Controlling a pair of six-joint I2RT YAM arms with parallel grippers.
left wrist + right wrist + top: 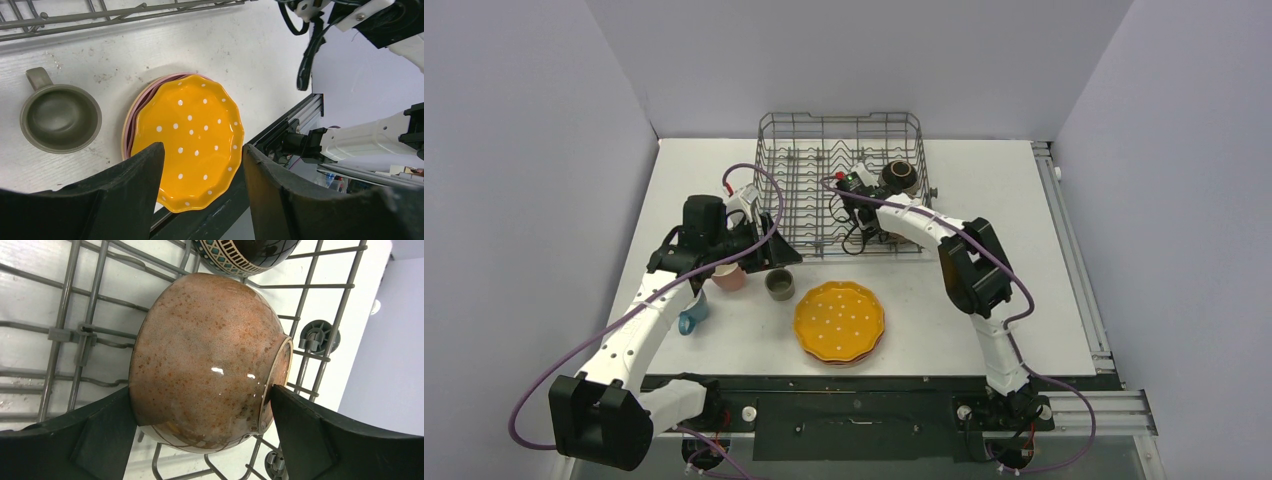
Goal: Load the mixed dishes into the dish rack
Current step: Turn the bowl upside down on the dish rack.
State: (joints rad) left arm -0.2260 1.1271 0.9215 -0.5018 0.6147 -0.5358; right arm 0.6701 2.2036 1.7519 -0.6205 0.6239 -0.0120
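Note:
The terracotta bowl lies on its side on the wires of the dish rack, just in front of a dark patterned bowl. My right gripper is open, one finger on each side of the terracotta bowl. My left gripper hangs open and empty above the table, behind and to the left of the orange-yellow dotted plate, which sits on pink plates. A grey-green cup stands left of the plate. In the top view the right gripper is inside the rack and the left gripper is near the rack's front left corner.
A pink cup and a blue mug stand beside the left arm. The plate stack is close to the table's near edge. The dark bowl is in the rack's right rear part. Grey walls enclose the table.

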